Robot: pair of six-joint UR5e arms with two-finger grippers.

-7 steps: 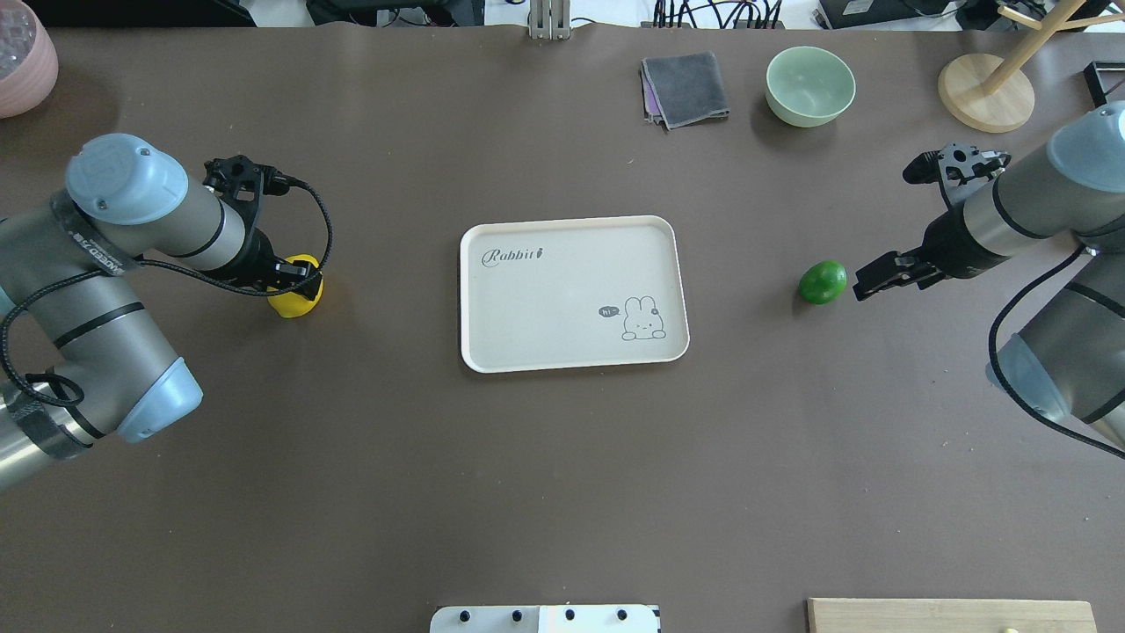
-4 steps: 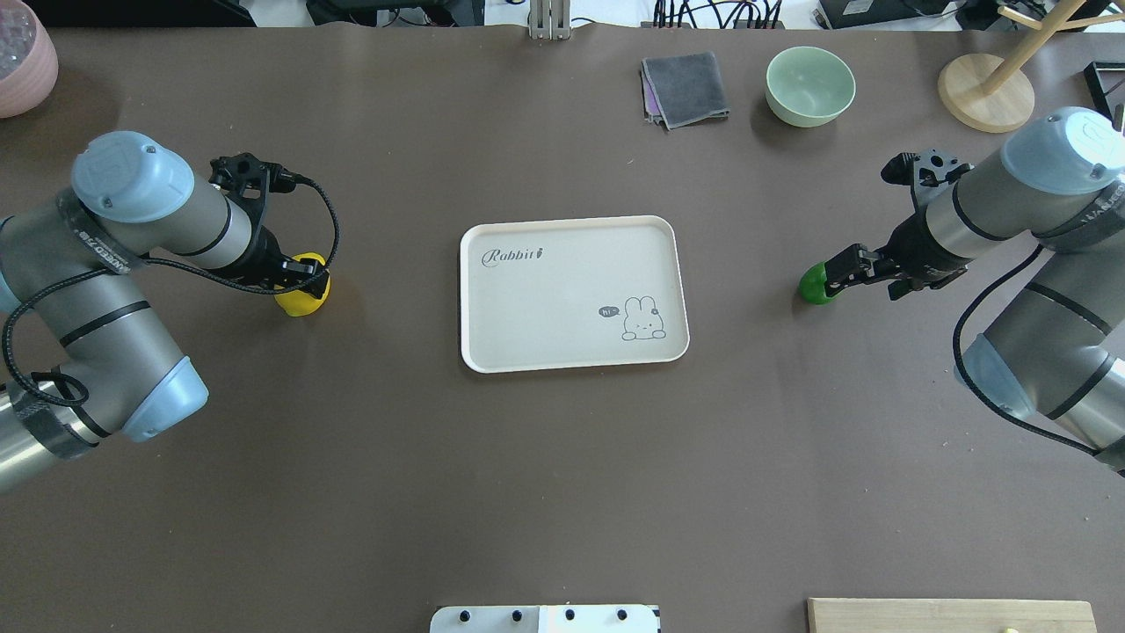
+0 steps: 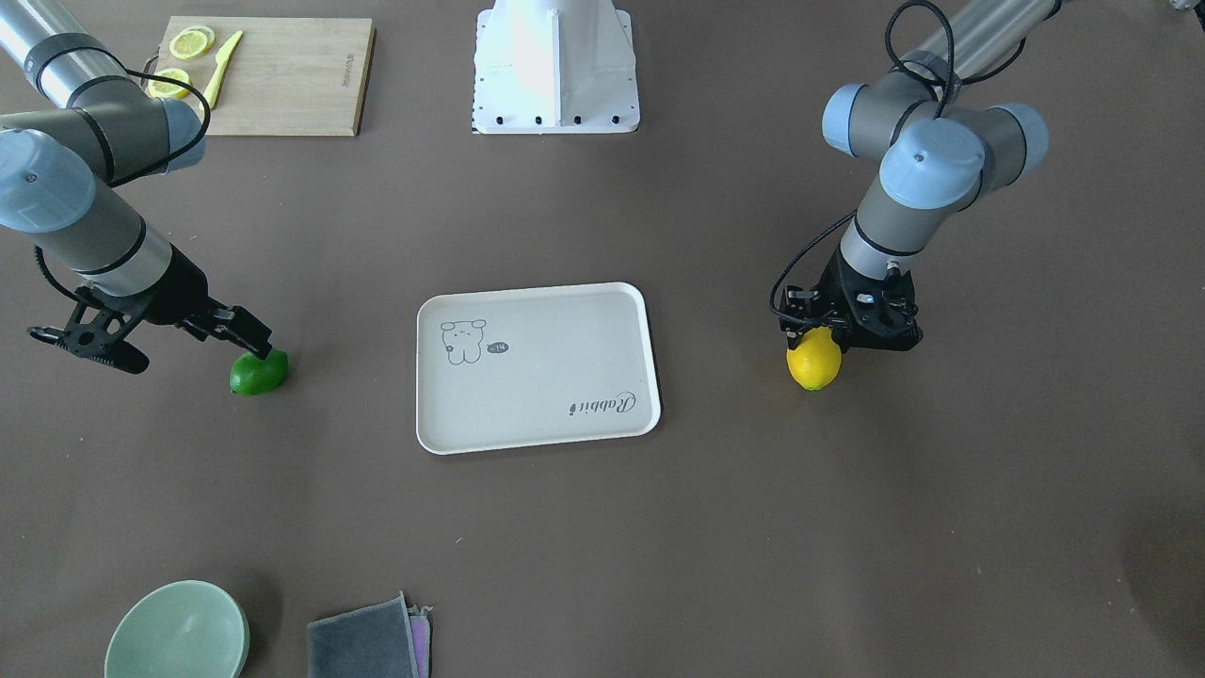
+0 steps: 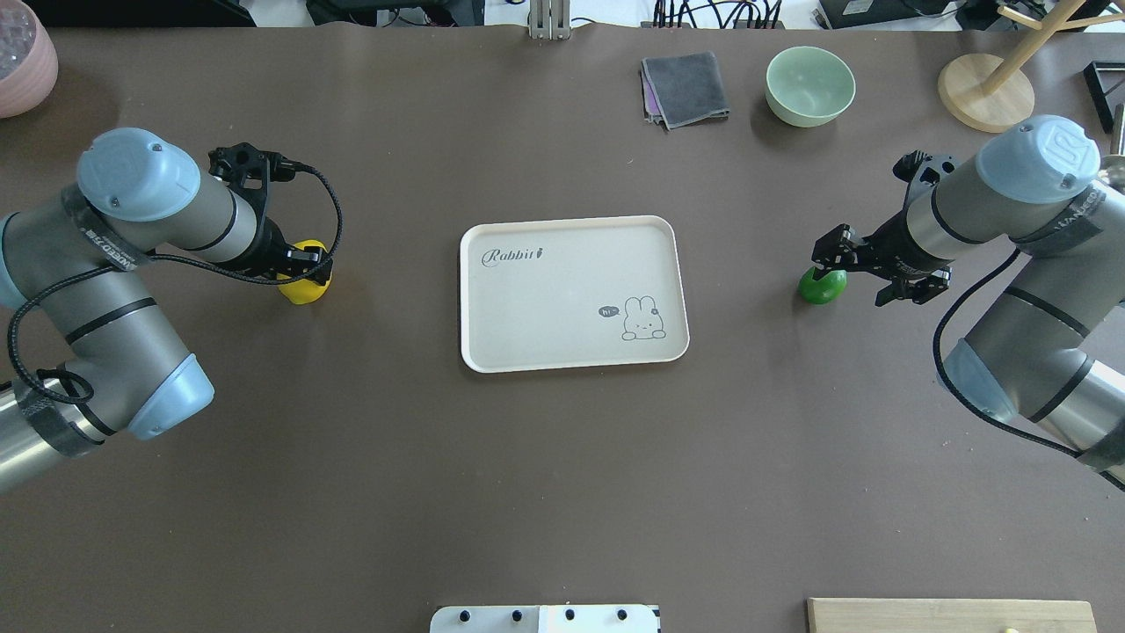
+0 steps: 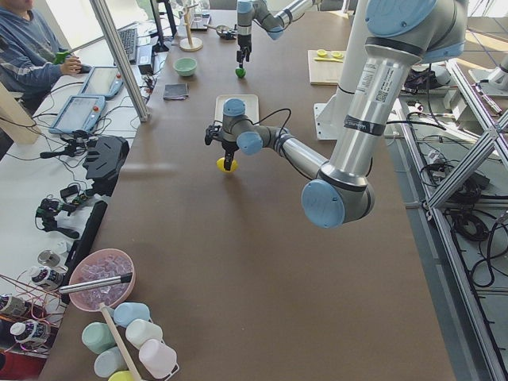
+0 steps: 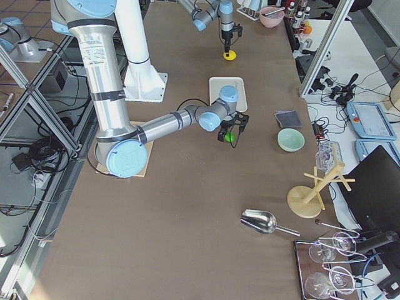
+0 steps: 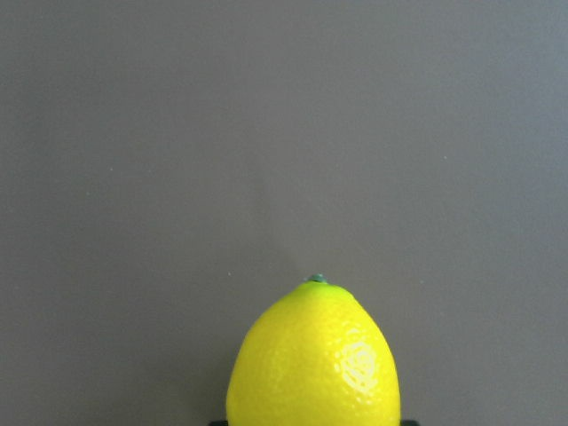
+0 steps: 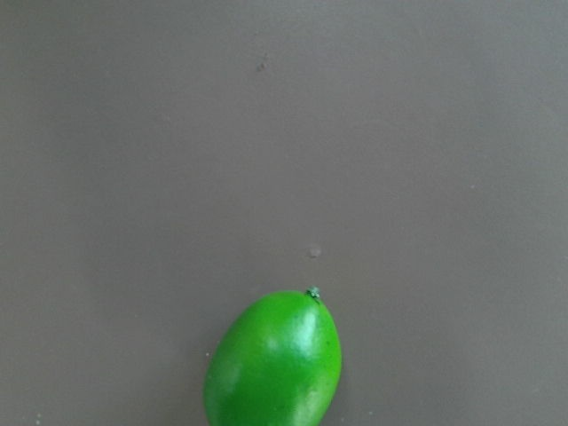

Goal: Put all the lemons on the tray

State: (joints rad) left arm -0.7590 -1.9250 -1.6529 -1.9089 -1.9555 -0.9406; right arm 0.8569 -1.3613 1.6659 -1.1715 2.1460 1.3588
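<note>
The yellow lemon sits left of the tray and fills the bottom of the left wrist view. My left gripper points down and is shut on its top; it also shows in the front view above the lemon. The green lemon lies on the table right of the tray. My right gripper hangs just over it, jaws open on either side. The green lemon also shows in the right wrist view and the front view. The tray holds nothing.
A green bowl, a folded grey cloth and a wooden stand are at the far side. A pink bowl is at the far left. A cutting board with lemon slices lies near the robot base.
My right gripper has swung in from beside the green lemon to just above it and twisted round a little. My left gripper has shifted slightly, and the yellow lemon moved with it.
</note>
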